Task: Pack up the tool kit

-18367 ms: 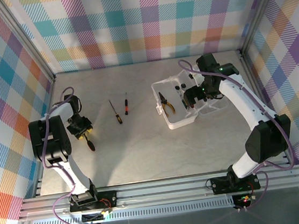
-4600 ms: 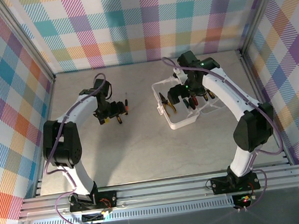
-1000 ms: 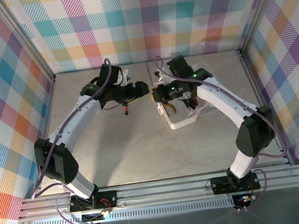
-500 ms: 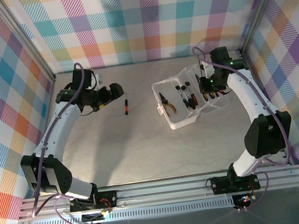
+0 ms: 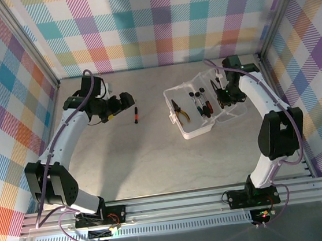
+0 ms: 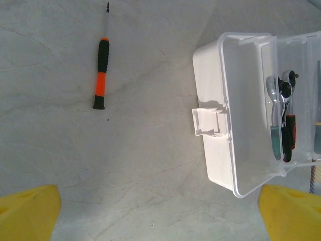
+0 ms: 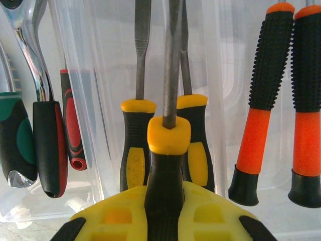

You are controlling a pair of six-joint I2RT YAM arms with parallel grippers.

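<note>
Right of centre overhead, the right gripper [image 5: 224,94] clamps a yellow-collared screwdriver [image 7: 168,136] at the open case [image 5: 196,133]; the left gripper [image 5: 125,100] gapes beside an orange-handled screwdriver [image 5: 135,115].

A robot lab cell; aluminium frame [image 5: 176,203], plaid backdrop walls [image 5: 155,22], grey tabletop [image 5: 153,156].

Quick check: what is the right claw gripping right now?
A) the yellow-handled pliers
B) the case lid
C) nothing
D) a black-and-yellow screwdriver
D: in the right wrist view the right claw is closed on the black handle of the yellow-collared screwdriver, above the open case.
</note>
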